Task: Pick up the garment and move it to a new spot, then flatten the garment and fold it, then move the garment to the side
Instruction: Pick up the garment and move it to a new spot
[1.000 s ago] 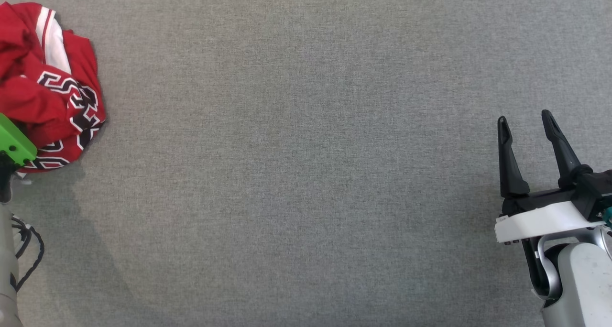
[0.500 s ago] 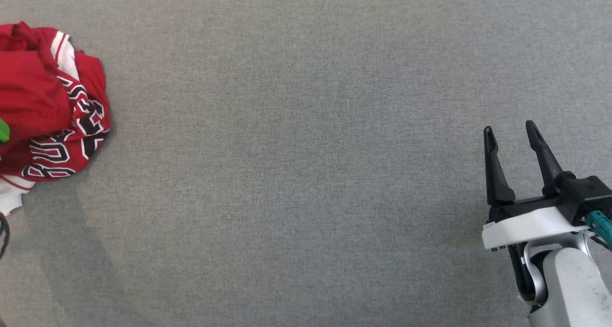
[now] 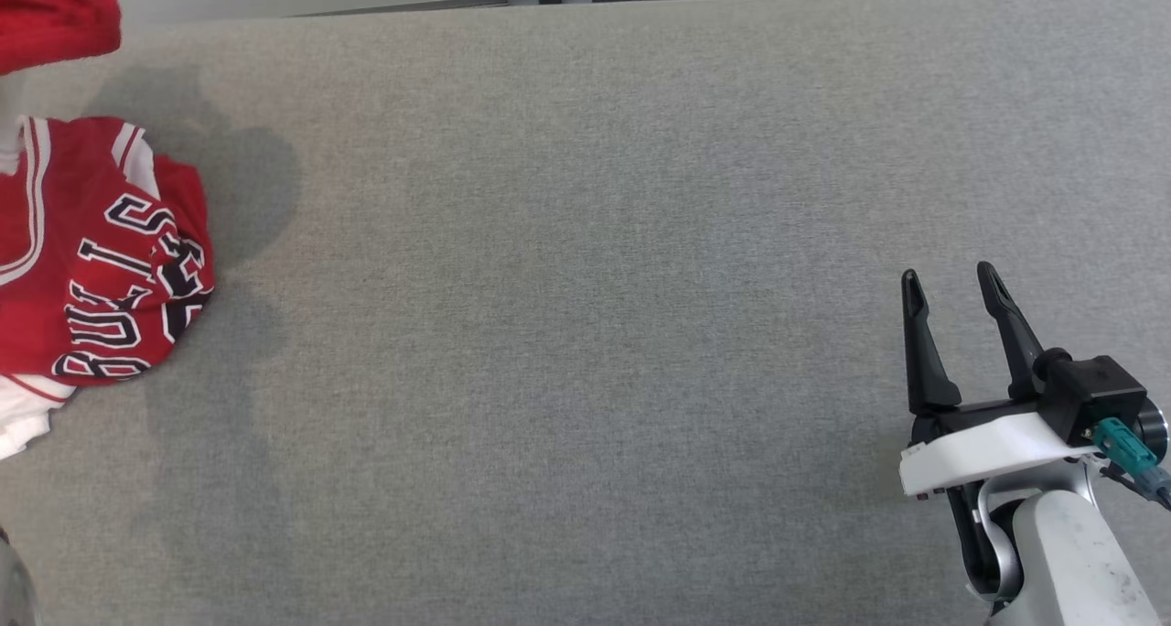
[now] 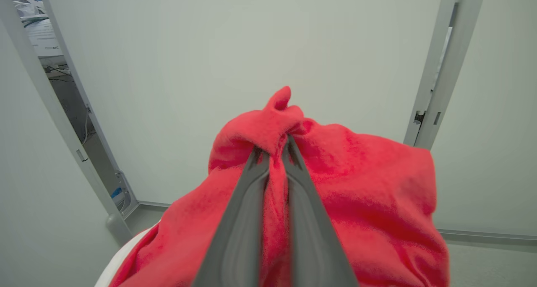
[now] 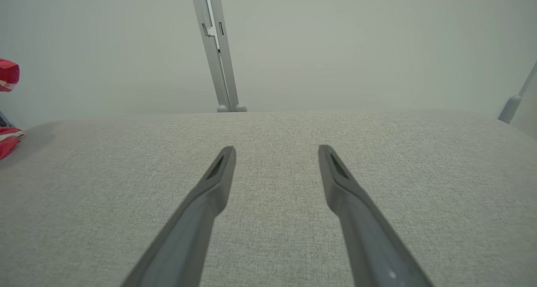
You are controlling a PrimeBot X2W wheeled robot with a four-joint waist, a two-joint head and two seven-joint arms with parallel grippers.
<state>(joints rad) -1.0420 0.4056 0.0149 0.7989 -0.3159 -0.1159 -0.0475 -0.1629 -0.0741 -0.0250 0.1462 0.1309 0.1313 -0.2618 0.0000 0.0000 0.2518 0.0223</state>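
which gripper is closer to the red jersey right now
Left. The left gripper is shut on a fold of the red jersey. The right gripper is open over the grey surface, far across on the opposite side.

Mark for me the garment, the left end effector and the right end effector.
garment [image 3: 91, 269], head view, on the red front with lettering.
left end effector [image 4: 273, 147], left wrist view, between the fingertips shut on red cloth.
right end effector [image 3: 948, 276], head view, midway between its open fingertips.
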